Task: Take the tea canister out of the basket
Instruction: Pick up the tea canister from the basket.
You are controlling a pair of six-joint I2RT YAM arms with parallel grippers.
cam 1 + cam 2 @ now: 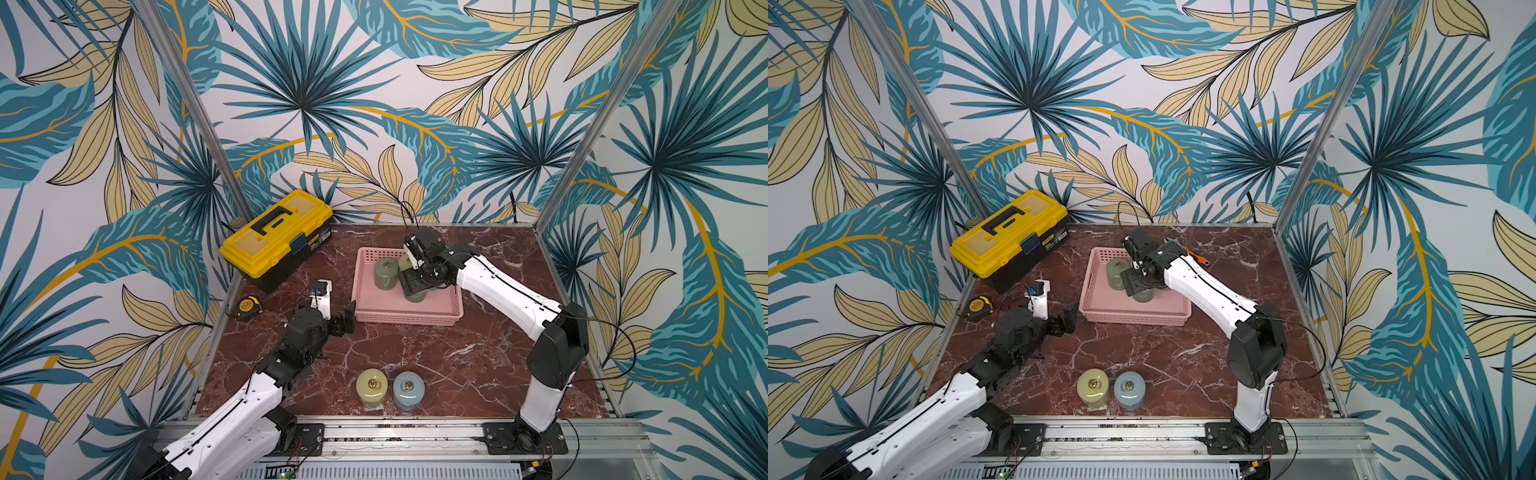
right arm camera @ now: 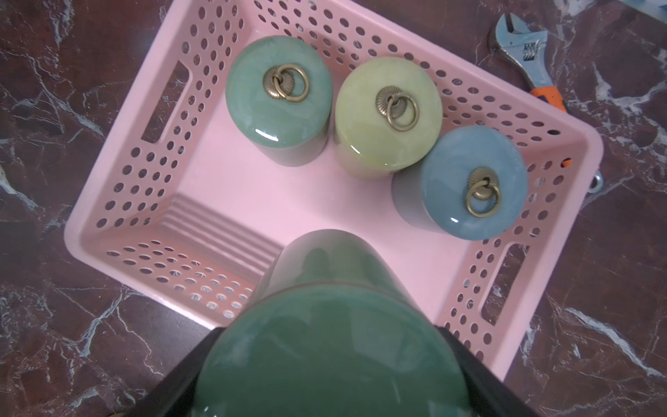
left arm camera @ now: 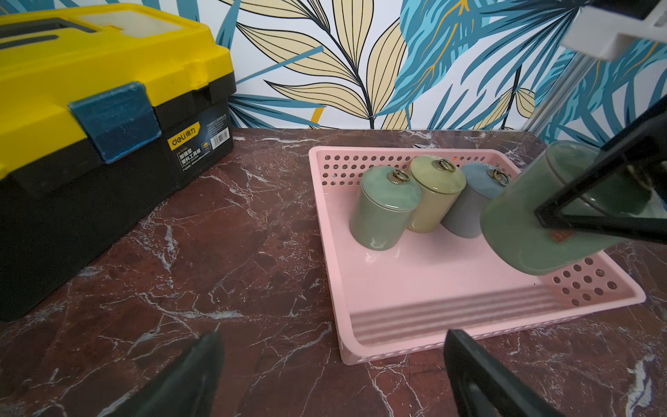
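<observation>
- The right arm (image 1: pixel 498 286) is stretched out over the pink basket (image 1: pixel 405 318). The right jaws are clamped wide around the dark green tea canister (image 3: pixel 523 224), with one black finger on each side of it.
- That tea canister is up off the basket floor. In both top views it hangs above the middle of the basket, inside its outline. In the left wrist view it leans, while its neighbours stand straight.
- Three more stand upright in the basket, in a row along its far wall: a green canister (image 2: pixel 278 94), a yellow-green canister (image 2: pixel 388 112) and a blue canister (image 2: pixel 472 184), each close beside the next.
- Over on the left arm (image 1: pixel 249 399), the left jaws are spread fully apart with nothing between them. They sit near the basket's near-left corner and point toward it.
- At the front edge of the tabletop (image 1: pixel 457 353), a pale yellow canister (image 1: pixel 372 386) and a pale blue canister (image 1: pixel 408 390) stand side by side, well apart from the basket.
- The yellow toolbox (image 1: pixel 276 232) sits closed in the far-left corner, with a tape measure (image 1: pixel 248 307) in front of it by the left edge.
- A wrench (image 2: pixel 527 54) with an orange handle lies on the tabletop just beyond the basket's far side.
</observation>
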